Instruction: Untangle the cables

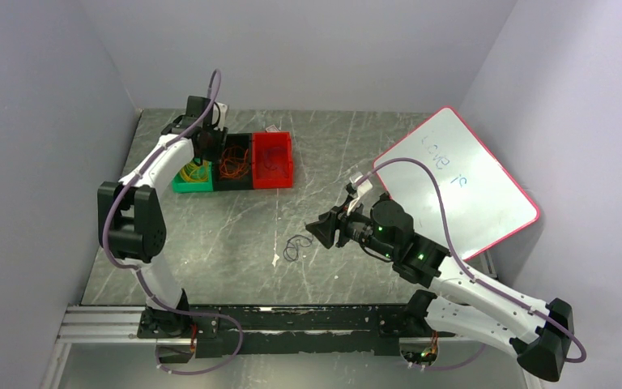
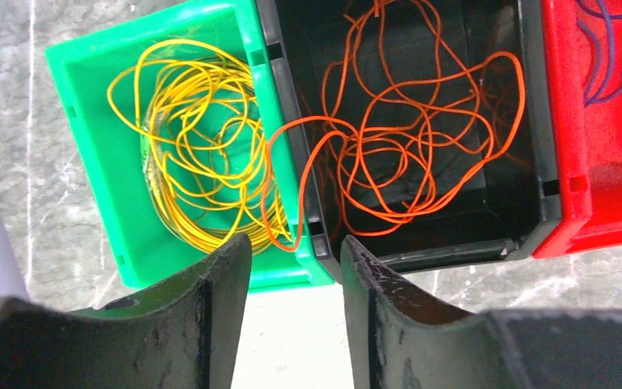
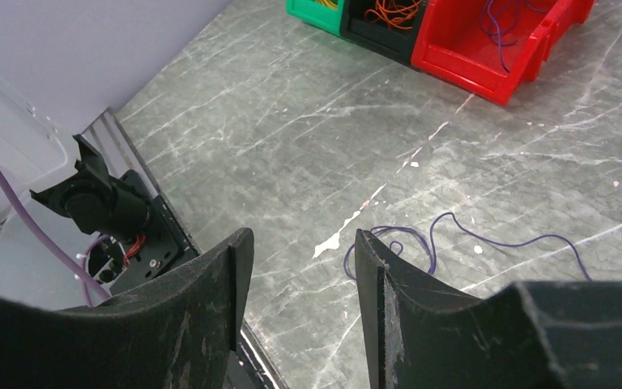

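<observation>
3 bins stand touching in a row near the far left corner of the tabletop (image 1: 332, 162), and most of the cables lie sorted in them. The green bin (image 2: 73, 89), nearest the left edge, holds a coil of yellow cables (image 2: 194, 138). The black bin (image 2: 453, 253) in the middle holds a loose tangle of orange cables (image 2: 405, 138). The red bin (image 2: 607, 194) holds a few dark purple cables (image 2: 607, 49). 1 orange strand (image 2: 269, 162) crosses the shared wall and droops into the green bin, on top of the yellow coil. The left jaws hang above the near rims of the green and black bins; they stand apart with nothing between them. 1 more dark purple cable (image 1: 296, 242) lies loose on the bare stone around the middle of the tabletop, somewhat toward the near edge, well apart from the bins. The right jaws hover just beside it on the right; they are also apart and empty, not touching it. A red-framed whiteboard (image 1: 453, 186) with blue writing rests tilted along the right edge.
</observation>
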Motion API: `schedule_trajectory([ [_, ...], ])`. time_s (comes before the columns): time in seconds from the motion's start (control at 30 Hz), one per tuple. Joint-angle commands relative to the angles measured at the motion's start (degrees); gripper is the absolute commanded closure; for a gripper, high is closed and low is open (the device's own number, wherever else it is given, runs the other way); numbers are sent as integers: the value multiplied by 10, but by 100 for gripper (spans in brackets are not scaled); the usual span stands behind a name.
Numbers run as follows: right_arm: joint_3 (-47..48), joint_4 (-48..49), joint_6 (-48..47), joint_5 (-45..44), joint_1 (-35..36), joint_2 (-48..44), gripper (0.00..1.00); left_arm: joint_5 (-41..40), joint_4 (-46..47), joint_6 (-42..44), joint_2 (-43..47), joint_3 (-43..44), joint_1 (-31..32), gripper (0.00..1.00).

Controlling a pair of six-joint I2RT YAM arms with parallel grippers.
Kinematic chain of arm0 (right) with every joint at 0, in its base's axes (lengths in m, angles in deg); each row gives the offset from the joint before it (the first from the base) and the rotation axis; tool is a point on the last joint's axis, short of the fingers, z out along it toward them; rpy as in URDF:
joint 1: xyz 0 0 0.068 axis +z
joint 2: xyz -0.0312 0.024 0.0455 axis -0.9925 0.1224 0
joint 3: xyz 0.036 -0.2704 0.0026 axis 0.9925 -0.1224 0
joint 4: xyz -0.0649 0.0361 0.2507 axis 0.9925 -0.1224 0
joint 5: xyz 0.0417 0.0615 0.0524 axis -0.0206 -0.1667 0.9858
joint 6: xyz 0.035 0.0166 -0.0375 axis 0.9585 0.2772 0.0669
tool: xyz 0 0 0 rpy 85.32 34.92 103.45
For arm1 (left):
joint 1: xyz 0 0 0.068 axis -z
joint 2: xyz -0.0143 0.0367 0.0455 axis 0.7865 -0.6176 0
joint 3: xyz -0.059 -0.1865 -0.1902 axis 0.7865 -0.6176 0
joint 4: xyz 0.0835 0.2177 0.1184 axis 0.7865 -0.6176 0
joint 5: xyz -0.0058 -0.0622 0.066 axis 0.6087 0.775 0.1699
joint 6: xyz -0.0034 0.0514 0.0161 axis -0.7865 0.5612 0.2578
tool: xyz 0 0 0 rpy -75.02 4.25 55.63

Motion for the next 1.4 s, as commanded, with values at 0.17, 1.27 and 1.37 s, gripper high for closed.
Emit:
schedule_trajectory([
  [0.17,-7,8,2,7,2,0,47,-34,-11,23,-21,27,13,59],
  [1.27,-6,12,2,9,2,6,47,-3,-33,10,-42,114,78,93],
  [1.37,-5,11,2,12,3,8,47,12,-33,-2,-58,119,84,93],
])
